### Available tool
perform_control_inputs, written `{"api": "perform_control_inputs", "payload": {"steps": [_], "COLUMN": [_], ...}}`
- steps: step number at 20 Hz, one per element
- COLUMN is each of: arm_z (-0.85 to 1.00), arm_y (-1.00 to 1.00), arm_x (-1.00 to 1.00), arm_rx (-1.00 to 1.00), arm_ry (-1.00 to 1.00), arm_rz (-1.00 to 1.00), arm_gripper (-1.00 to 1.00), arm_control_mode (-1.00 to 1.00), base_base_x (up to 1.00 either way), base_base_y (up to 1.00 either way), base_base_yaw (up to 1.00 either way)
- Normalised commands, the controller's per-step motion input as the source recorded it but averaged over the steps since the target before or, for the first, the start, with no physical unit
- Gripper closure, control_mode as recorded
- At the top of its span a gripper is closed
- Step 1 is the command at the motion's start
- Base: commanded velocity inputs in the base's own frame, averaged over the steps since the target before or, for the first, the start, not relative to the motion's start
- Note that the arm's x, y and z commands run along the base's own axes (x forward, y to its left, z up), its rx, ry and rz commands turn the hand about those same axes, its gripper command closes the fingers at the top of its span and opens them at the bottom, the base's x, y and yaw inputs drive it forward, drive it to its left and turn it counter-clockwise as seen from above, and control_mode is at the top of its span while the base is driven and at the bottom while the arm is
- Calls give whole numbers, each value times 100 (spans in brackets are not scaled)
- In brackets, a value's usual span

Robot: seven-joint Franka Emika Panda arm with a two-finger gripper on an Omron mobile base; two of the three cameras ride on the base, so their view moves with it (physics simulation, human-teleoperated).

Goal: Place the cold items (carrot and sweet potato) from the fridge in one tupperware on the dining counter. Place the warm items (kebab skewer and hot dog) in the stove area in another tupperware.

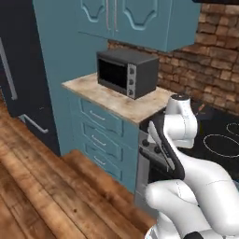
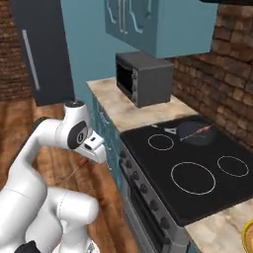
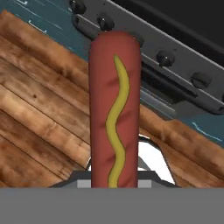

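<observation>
A reddish-brown hot dog [image 3: 113, 96] with a wavy yellow mustard line stands up from my gripper [image 3: 114, 178], which is shut on its lower end. In the right base view the gripper [image 2: 92, 153] hangs over the wooden floor, left of the oven front, with the hot dog [image 2: 85, 161] a small red bit below it. The kebab skewer [image 2: 196, 132] lies on a dark round pan at the back of the black cooktop [image 2: 197, 192]. The dark fridge [image 1: 21, 70] stands at the far left, its upper door open.
A grey microwave [image 1: 127, 72] sits on the beige counter [image 1: 116, 100] left of the stove, above teal drawers [image 1: 100, 135]. Oven knobs [image 3: 166, 57] run along the steel front close ahead of the hand. A yellow rim [image 2: 247, 236] shows at the lower right counter.
</observation>
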Motion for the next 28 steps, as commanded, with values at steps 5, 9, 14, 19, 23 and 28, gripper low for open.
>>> {"api": "perform_control_inputs", "payload": {"steps": [5, 9, 14, 19, 23, 28], "arm_z": [0, 0, 0, 0, 0, 0], "arm_y": [0, 0, 0, 0, 0, 0], "arm_x": [0, 0, 0, 0, 0, 0], "arm_rx": [0, 0, 0, 0, 0, 0], "arm_ry": [0, 0, 0, 0, 0, 0], "arm_rz": [0, 0, 0, 0, 0, 0], "arm_gripper": [100, 100, 100, 100, 100, 100], "arm_control_mode": [100, 100, 100, 100, 100, 100], "base_base_x": [-5, -31, -12, 0, 9, 84], "base_base_y": [44, 95, 100, 100, 100, 49], "base_base_yaw": [96, 69, 52, 46, 43, 9]}}
